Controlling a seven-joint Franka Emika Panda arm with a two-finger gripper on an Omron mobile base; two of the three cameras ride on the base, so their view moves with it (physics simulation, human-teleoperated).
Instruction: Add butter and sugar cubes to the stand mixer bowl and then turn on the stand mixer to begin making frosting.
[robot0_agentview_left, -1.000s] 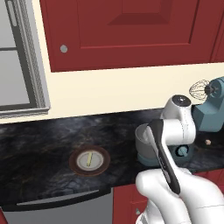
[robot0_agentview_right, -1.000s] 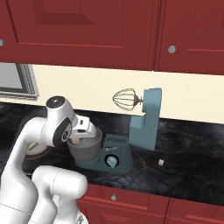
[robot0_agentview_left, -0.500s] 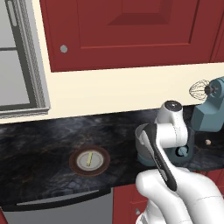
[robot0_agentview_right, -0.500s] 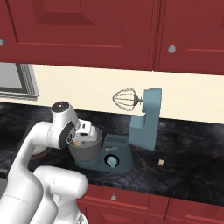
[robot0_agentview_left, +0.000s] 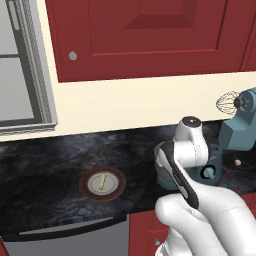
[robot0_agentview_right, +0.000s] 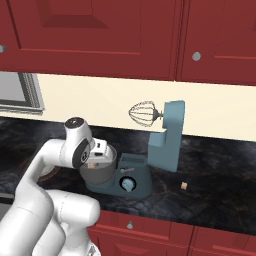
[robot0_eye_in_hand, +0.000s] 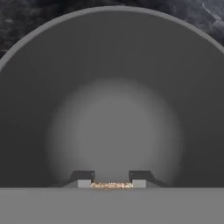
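Gripper clamping a sugar cube over the stand mixer bowl.

The stand mixer (robot0_agentview_right: 160, 145) is standing on the black counter (robot0_agentview_right: 220, 180) with its teal head tilting back and its wire whisk (robot0_agentview_right: 142, 114) raised clear of the stand mixer bowl (robot0_agentview_right: 100, 172). The bowl is sitting on the mixer base, just left of the round knob (robot0_agentview_right: 128, 184). The white arm (robot0_agentview_left: 190, 200) is reaching over the bowl, and the gripper (robot0_eye_in_hand: 111, 183) is hanging above the bowl's open mouth, looking straight into its grey interior (robot0_eye_in_hand: 113, 109). The two fingers (robot0_eye_in_hand: 83, 178) are pressing a small speckled tan sugar cube (robot0_eye_in_hand: 111, 185) between them. A second sugar cube (robot0_agentview_right: 184, 185) is lying on the counter to the right of the mixer. The butter (robot0_agentview_left: 102, 181) is lying on a round plate (robot0_agentview_left: 102, 183), well to the left of the mixer.
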